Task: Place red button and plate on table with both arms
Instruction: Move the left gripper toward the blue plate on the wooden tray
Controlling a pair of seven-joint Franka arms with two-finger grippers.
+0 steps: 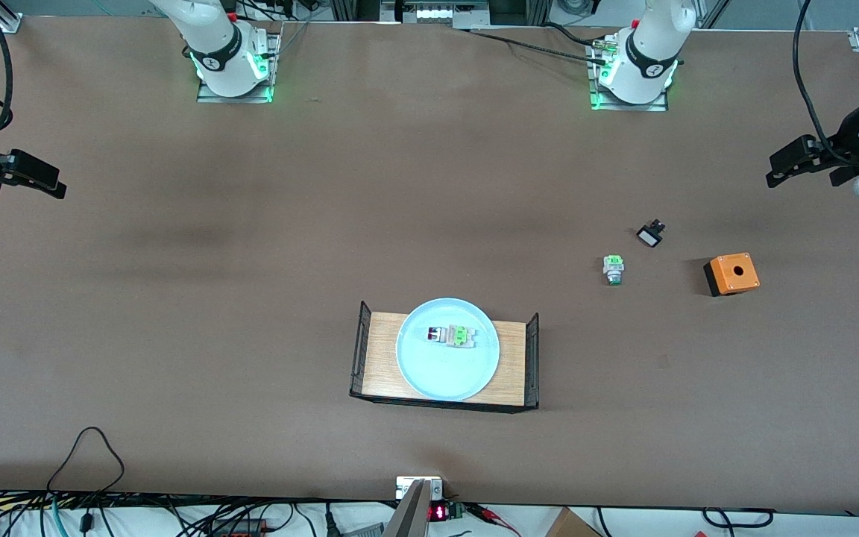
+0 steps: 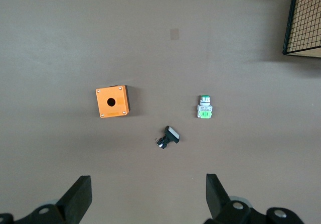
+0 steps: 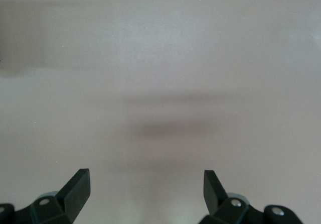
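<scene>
On the wooden tray, front view: pale blue plate, with the red button lying on its side inside it, on the half farther from the camera. Nothing yet moved onto the brown table. Toward the left arm's end from the tray, and farther from the camera: green-capped switch, small black part, orange box. Left gripper up over the table edge at its own end, well apart from the tray; right gripper likewise at the other end; both waiting, empty.

Left wrist view: fingers spread wide, nothing between; below, the orange box, black part, green-capped switch and a corner of the tray's wire end.

Right wrist view: fingers also wide apart, bare table beneath.

Judged handling: button light, stiff, small, with smooth sides; best pinched across the silver-white body, likely to roll or skid on the plate. Plate rigid, slick, probably breakable; only hold is the raised rim, gripped where the tray's open side leaves room.
</scene>
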